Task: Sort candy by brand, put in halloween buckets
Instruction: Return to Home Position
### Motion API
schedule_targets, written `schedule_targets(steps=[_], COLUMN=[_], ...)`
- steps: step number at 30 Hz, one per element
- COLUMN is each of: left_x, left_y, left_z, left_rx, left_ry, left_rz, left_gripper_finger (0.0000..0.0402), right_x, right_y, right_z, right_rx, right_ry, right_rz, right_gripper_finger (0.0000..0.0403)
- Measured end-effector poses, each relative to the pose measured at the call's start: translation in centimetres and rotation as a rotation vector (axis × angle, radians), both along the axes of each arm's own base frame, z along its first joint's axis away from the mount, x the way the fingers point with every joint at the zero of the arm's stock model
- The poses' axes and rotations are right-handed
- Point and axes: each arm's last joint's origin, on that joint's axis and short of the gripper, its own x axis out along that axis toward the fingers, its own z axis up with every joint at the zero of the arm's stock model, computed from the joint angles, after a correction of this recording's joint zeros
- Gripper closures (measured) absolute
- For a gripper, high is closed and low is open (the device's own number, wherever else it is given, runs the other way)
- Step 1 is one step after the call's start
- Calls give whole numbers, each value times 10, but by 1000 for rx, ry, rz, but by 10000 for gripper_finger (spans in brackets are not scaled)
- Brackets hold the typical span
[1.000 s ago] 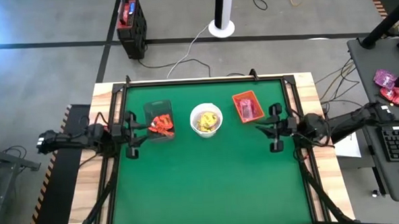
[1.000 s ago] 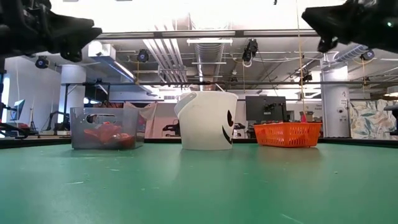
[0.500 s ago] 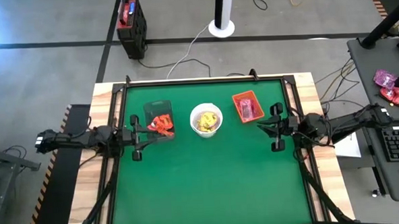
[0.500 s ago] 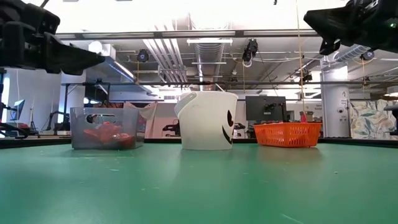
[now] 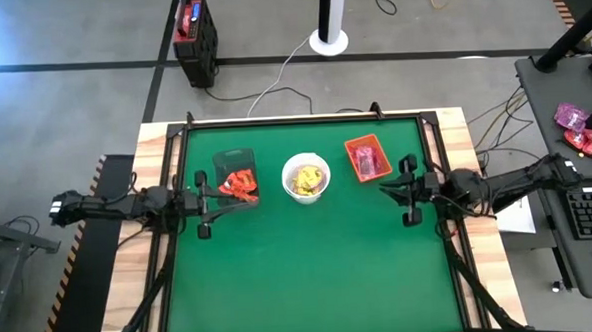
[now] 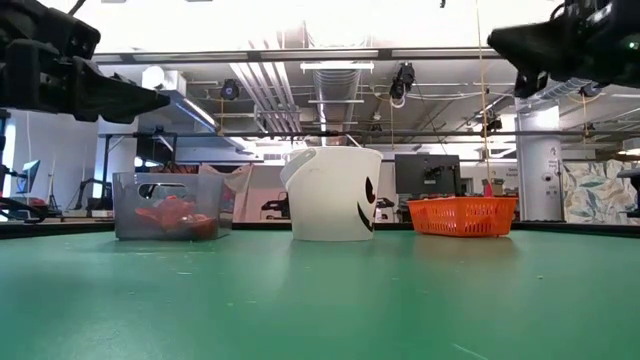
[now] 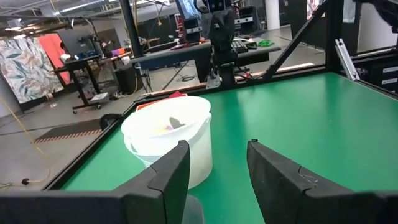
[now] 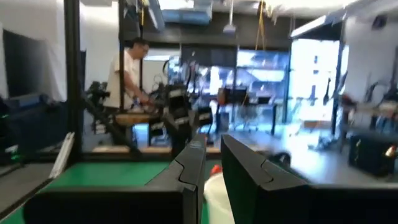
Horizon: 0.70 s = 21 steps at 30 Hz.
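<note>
Left claw (image 7: 217, 144) hangs open and empty above the desk (image 5: 311, 275), at the near edge of the dark tub (image 5: 234, 157) of red-orange candy (image 5: 240, 183). Right claw (image 8: 212, 138), all but closed and empty, hovers just near-right of the orange tray (image 5: 349, 149) of pink candy (image 5: 370, 163). Between these two, the white bucket (image 5: 285, 176) holds yellow candy (image 5: 306, 182).

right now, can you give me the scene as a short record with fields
dark tub: left of row, red-orange candy inside
white bucket: middle, yellow candy inside
orange tray: right, pinkish candy inside
left claw: open, empty, raised by dark tub
right claw: raised beside orange tray
</note>
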Motion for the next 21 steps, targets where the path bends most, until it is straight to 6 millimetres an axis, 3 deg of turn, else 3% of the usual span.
schedule_targets(steps=[12,16,21], left_x=[0,0,0], left_y=[0,0,0], left_z=[0,1,0], left_rx=[0,0,1], left_ry=[-1,-1,5], left_rz=[0,0,0], left_gripper_finger=[258,258,258], right_x=[-24,-22,-21], right_y=[-15,-12,-12], right_z=[-26,-30,-30], right_rx=[237,166,29], right_ry=[219,276,294], right_rz=[-62,34,30], right_gripper_finger=[360,360,360])
